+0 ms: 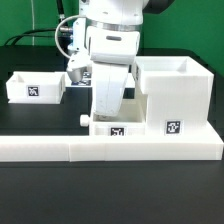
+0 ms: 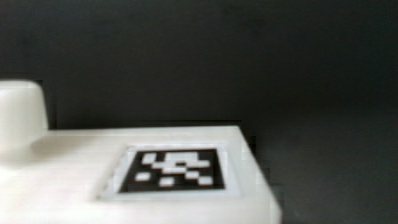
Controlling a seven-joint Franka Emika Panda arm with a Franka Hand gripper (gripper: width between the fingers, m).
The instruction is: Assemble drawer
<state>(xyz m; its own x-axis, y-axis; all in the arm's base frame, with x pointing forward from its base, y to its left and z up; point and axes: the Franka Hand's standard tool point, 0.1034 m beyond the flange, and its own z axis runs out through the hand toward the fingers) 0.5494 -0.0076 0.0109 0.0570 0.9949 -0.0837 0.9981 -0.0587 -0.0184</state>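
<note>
The large white cube-like housing [image 1: 176,92] stands at the exterior view's right, with a tag on its front. One open-topped tray [image 1: 35,88] sits apart at the left. A second tray [image 1: 116,129] with a round knob [image 1: 83,119] lies next to the housing, behind the border bar. My gripper [image 1: 106,119] reaches straight down onto this tray; the hand hides its fingers, so I cannot tell whether they are open or shut. The wrist view shows a close, blurred white surface with a tag [image 2: 173,168] and a rounded white shape [image 2: 18,115], and no fingers.
The long low white border bar [image 1: 60,150] runs across the middle of the black table, and the second tray and the housing stand against it. The arm's body rises over the middle of the scene, with cables behind it.
</note>
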